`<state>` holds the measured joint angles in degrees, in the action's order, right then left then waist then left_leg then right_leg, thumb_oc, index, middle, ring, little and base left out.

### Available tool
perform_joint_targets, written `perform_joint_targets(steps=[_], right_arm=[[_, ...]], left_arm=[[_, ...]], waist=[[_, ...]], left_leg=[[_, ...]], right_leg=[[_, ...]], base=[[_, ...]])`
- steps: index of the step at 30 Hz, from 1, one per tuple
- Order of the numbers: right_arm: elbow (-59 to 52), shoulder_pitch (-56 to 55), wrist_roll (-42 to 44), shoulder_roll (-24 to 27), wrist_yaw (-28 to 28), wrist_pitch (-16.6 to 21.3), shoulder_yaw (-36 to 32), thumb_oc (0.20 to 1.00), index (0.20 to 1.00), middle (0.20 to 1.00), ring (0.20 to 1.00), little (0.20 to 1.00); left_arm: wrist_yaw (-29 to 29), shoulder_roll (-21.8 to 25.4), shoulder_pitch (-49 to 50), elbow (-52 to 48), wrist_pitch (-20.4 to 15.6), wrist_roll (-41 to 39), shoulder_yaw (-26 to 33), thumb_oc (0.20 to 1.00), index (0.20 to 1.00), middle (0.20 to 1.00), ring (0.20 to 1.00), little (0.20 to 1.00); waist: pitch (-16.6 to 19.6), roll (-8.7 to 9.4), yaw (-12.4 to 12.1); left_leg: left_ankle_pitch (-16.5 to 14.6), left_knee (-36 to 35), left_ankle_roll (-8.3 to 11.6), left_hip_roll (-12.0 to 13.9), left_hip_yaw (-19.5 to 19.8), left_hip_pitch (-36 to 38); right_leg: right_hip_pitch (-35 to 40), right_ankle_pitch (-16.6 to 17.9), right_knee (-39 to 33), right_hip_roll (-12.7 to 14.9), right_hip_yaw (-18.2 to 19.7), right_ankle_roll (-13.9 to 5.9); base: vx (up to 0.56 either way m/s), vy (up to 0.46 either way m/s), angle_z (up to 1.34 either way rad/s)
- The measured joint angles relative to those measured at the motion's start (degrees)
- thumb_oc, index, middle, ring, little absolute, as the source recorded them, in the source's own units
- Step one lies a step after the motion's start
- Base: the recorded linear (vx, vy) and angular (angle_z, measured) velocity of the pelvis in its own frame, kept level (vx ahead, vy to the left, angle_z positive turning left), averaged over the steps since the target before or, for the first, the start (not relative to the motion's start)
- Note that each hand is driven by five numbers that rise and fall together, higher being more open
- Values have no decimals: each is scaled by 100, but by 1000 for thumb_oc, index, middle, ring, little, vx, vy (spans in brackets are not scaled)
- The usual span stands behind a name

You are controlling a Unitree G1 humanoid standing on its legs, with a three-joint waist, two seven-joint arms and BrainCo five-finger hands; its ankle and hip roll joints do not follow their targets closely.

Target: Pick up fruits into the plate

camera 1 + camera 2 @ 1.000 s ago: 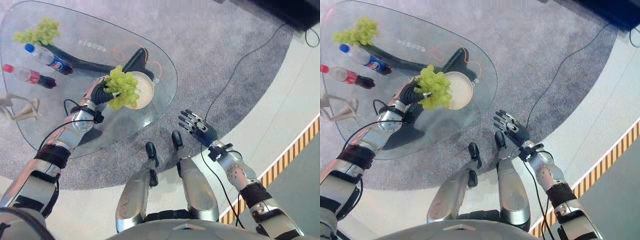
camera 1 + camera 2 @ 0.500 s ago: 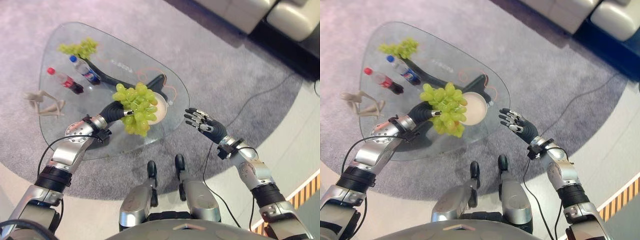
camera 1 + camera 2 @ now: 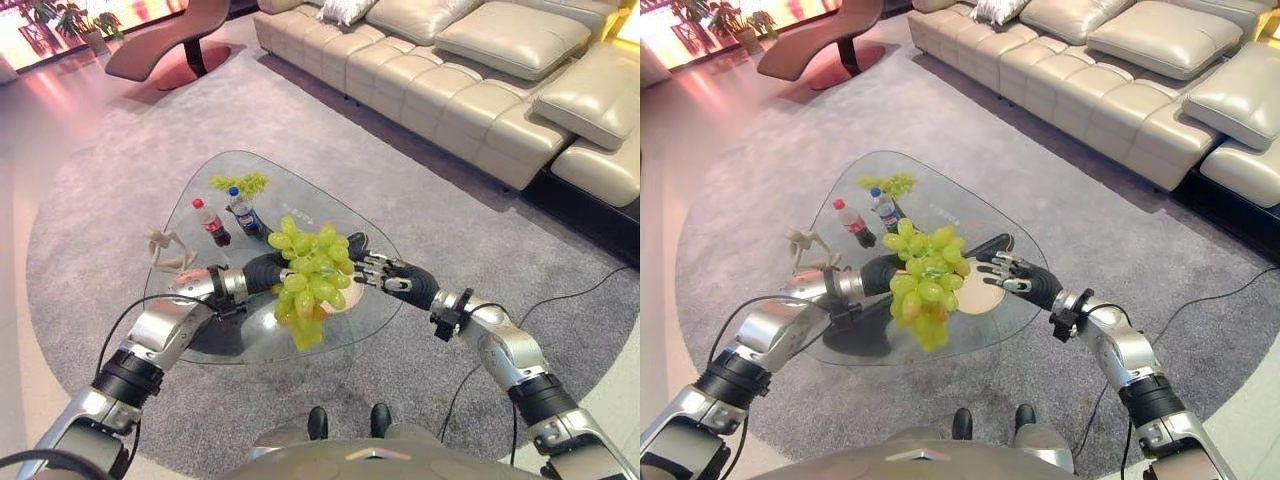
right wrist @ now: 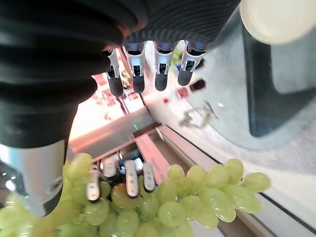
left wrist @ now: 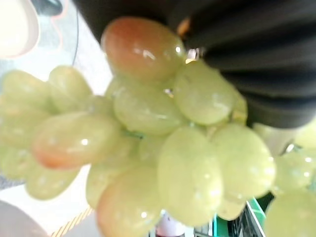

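Observation:
My left hand is shut on a big bunch of green grapes, which hangs above the near part of the glass table. The left hand's fingers show curled into the bunch in the right wrist view. The pale round plate lies on the table just behind and below the bunch, partly hidden by it. My right hand is open with straight fingers, right beside the grapes and above the plate's edge. A second, smaller bunch of grapes lies at the table's far side.
Two drink bottles stand on the table's left half, with a small wooden figure beside them. A beige sofa stands beyond the grey carpet. A lounge chair is at the far left.
The camera has tipped up, shifting the whole picture. My left hand has lifted the grapes higher above the plate. My right hand has come in from over the carpet to beside the bunch.

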<state>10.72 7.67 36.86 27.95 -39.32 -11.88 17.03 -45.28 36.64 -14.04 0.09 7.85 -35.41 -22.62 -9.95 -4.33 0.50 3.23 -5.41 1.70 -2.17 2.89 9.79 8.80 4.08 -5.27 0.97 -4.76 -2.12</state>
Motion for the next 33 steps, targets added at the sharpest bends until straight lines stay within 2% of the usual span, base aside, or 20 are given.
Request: perform_joint_targets(steps=[4,12,25,33], right_arm=[[-18,-114,7,-11,-64,-115,165,1000,1000,1000,1000,1000],[-189,-303,50,-353,-240,-466,420,1000,1000,1000,1000,1000],[-220,-499,273,-645,-375,-675,679,1000,1000,1000,1000,1000],[-566,-579,806,-668,-397,-824,871,1000,1000,1000,1000,1000]], left_arm=[[-20,-23,7,-163,72,-177,-25,200,200,200,200,200],[19,-302,8,-303,71,-349,-25,200,200,200,200,200],[269,-472,12,-387,48,-570,-25,200,200,200,200,200],[376,-774,105,-387,-56,-569,-64,200,200,200,200,200]], waist=[[63,1,-6],[169,12,14],[244,6,92],[250,1,88]], left_leg=[[3,0,-6,-5,2,39],[11,1,-19,-6,-3,65],[4,1,-36,-4,-95,101],[1,1,-40,-2,-98,100]], right_leg=[[54,-5,0,13,-35,-5],[78,11,0,14,-32,16],[80,-5,0,4,78,-9],[79,-5,0,2,87,-7]], base=[[15,1,7],[15,-3,0],[4,-1,-3],[2,-1,-1]])
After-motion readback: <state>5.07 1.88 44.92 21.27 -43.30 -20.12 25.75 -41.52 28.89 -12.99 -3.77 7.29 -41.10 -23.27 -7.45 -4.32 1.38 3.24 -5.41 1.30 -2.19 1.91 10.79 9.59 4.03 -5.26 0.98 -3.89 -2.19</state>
